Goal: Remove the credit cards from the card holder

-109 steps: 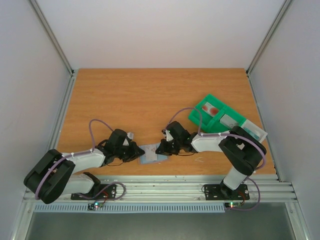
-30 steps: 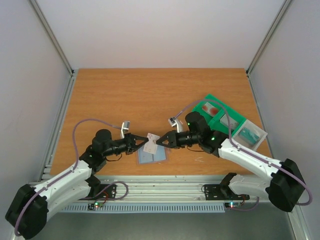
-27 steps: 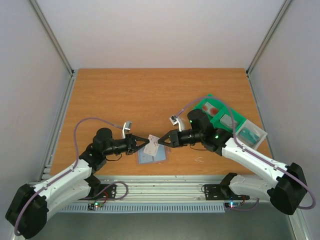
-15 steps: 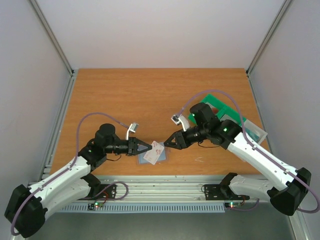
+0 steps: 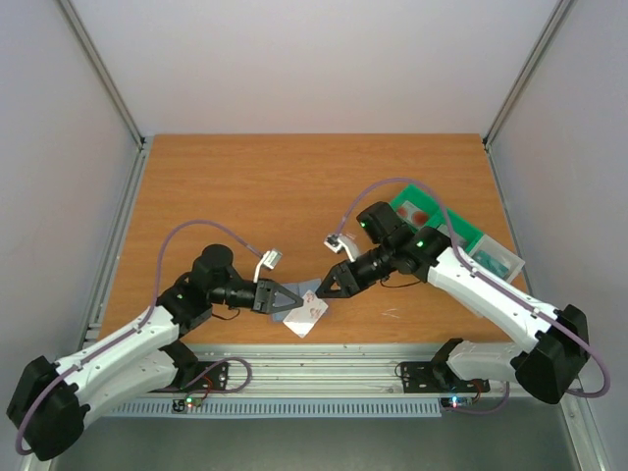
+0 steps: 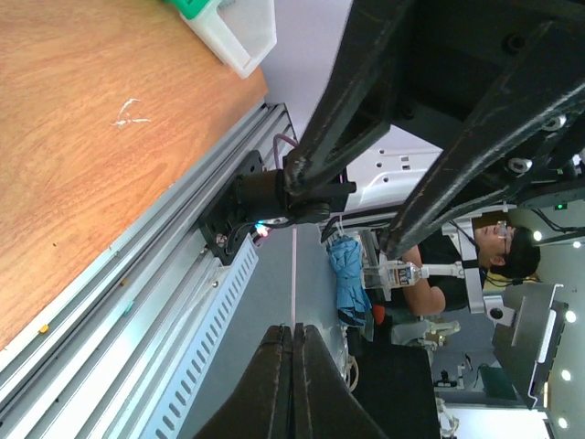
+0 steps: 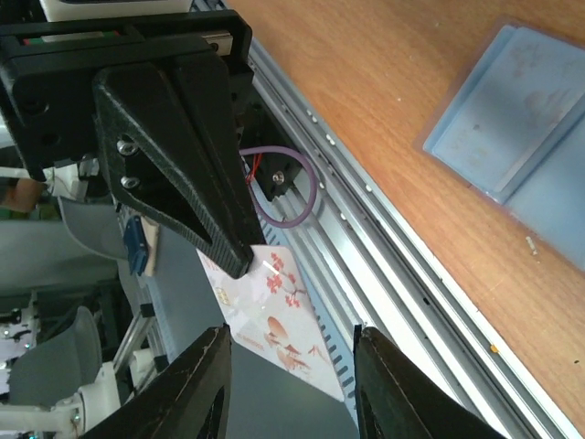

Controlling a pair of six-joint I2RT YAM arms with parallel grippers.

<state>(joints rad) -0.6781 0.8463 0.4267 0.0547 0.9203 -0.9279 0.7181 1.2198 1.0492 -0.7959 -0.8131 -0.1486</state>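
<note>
While the white credit card (image 5: 306, 316) is pinched at 1 corner by the closed jaws of the left gripper (image 5: 292, 298) above the surface's near edge, it is found straight ahead of the spread, empty jaws of the right gripper (image 5: 327, 288), with the card holder (image 7: 516, 119) lying flat nearby.

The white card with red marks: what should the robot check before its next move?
1. Left pincer shut on the white card: ok.
2. Right pincer open: ok.
3. Card inside the open right pincer: ok, going by the right wrist view.
4. Card clear of the card holder, which lies flat on the table: ok.
5. More cards left in the holder: cannot tell.
</note>
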